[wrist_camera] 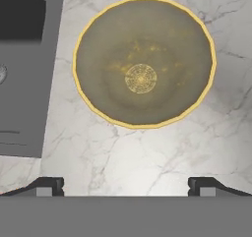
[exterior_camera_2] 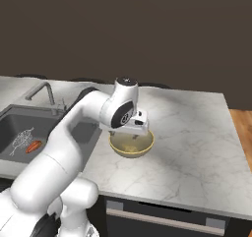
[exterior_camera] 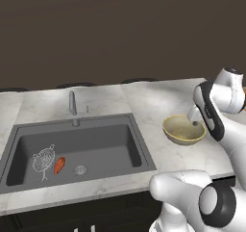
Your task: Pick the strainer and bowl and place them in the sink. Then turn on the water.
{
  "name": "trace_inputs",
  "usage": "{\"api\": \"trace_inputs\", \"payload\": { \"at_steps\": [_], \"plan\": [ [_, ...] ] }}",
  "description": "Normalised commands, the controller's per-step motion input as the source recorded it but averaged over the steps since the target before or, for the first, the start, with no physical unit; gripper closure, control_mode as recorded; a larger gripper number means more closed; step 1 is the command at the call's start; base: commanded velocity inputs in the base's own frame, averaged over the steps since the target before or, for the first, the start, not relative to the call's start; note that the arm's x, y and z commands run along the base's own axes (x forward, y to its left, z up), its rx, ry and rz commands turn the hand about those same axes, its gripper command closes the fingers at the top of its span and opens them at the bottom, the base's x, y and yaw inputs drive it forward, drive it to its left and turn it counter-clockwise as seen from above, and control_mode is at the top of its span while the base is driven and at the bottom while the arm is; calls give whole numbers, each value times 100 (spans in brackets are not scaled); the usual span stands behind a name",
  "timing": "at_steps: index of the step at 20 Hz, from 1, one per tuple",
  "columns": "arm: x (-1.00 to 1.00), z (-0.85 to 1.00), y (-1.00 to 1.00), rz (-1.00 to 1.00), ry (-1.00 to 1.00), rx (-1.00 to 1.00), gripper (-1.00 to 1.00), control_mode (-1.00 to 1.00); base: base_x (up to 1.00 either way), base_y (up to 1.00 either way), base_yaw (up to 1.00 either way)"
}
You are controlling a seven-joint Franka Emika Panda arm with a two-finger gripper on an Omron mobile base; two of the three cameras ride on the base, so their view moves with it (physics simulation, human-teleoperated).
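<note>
Strainer (exterior_camera: 43,159) lies in the sink (exterior_camera: 134,135). Bowl (wrist_camera: 142,61) sits on the marble counter (wrist_camera: 147,152) beside the basin. Gripper (wrist_camera: 126,186) hangs above it, jaws fully spread, holding nothing; the bowl lies toward 12 o'clock from the fingertips in the hand view.

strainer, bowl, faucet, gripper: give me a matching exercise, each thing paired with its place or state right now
Things:
1. strainer
2. bowl
3. faucet
4. gripper

Places or states:
A. on the marble counter, right of the sink
B. open, above the bowl
C. behind the sink, at the counter's back
D. lying in the sink beside a small orange-red object

Pairs: 1-D, 2-A, 3-C, 4-B
</note>
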Motion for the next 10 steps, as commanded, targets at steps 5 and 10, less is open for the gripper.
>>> {"api": "trace_inputs", "payload": {
  "at_steps": [5, 10],
  "plan": [
    [0, 0, -45, -8, 0, 3, -100, -100, 0, 0, 0],
    [0, 0, -34, -5, 0, 0, -100, -100, 0, 0, 0]
  ]
}}
